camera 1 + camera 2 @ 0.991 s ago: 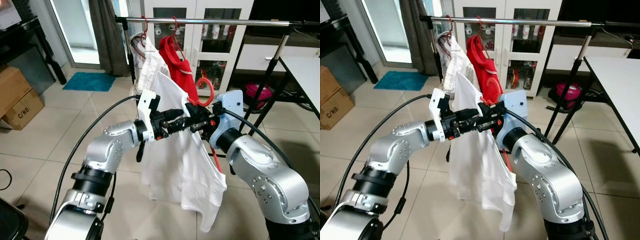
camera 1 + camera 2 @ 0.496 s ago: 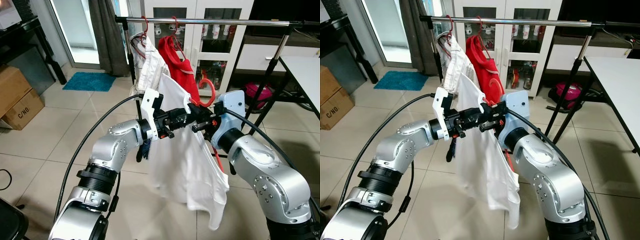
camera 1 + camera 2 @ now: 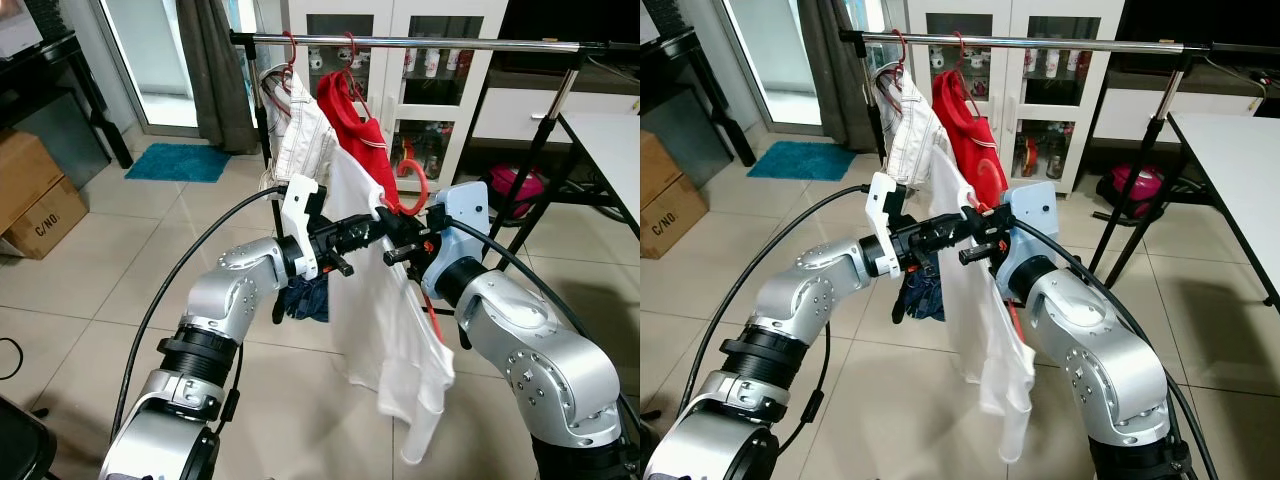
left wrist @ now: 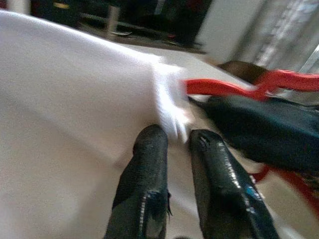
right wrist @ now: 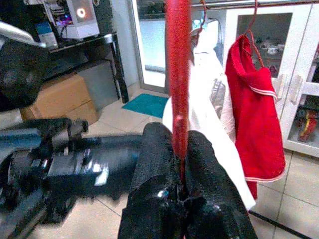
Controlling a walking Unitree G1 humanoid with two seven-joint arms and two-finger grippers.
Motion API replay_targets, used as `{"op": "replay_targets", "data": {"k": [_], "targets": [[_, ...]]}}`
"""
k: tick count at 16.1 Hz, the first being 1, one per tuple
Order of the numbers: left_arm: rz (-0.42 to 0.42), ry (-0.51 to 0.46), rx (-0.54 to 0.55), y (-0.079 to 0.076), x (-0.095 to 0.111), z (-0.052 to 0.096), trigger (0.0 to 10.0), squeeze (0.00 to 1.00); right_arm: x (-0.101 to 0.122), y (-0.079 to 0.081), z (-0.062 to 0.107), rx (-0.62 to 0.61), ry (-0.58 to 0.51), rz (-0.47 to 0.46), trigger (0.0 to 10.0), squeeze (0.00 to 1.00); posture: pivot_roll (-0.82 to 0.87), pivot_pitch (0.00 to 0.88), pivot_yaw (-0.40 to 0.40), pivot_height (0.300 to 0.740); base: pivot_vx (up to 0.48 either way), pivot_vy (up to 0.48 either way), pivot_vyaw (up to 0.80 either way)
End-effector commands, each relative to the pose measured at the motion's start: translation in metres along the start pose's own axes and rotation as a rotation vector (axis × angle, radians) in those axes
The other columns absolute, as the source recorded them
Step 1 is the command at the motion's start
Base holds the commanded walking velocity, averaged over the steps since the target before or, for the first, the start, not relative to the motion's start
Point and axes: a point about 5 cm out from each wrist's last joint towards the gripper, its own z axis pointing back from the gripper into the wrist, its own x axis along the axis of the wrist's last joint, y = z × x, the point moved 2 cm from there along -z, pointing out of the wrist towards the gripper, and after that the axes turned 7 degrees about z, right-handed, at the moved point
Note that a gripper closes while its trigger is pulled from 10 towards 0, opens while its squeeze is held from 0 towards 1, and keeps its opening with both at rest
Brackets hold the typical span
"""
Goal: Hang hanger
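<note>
A red hanger carries a white shirt that droops toward the floor. My right gripper is shut on the hanger's red bar, holding it at chest height below the metal rail. My left gripper reaches in from the left. Its fingertips are shut on the shirt's white edge beside the hanger's red arm. The hanger's hook stands up, well short of the rail.
On the rail hang a white garment and a red top on red hangers. A dark blue cloth hangs behind my left arm. Glass cabinet behind, white table right, cardboard boxes left.
The white shirt has swung right and bunched narrower, uncovering the dark blue cloth behind it. My left arm has pushed slightly forward; the right gripper still holds the hanger.
</note>
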Motion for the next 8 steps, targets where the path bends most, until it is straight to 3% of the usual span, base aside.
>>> {"op": "replay_targets", "data": {"k": [1, 5, 8], "targets": [[-0.006, 0.005, 0.068, 0.009, 0.002, 0.003, 0.0, 0.00, 0.017, 0.004, 0.001, 0.017, -0.067, 0.011, 10.0, 0.00, -0.21, 0.000, 0.066, 0.740, 0.000, 0.000, 0.00], [-0.034, -0.001, 0.184, 0.015, 0.006, 0.007, 0.0, 0.00, 0.014, -0.009, 0.001, -0.066, -0.046, -0.001, 10.0, 0.00, -0.21, 0.000, 0.069, 0.740, 0.000, 0.000, 0.00], [-0.096, -0.055, 0.175, 0.005, 0.013, 0.015, 0.0, 0.00, 0.009, -0.016, 0.002, -0.114, -0.019, 0.006, 10.0, 0.00, -0.21, 0.000, 0.069, 0.740, 0.000, 0.000, 0.00]]}}
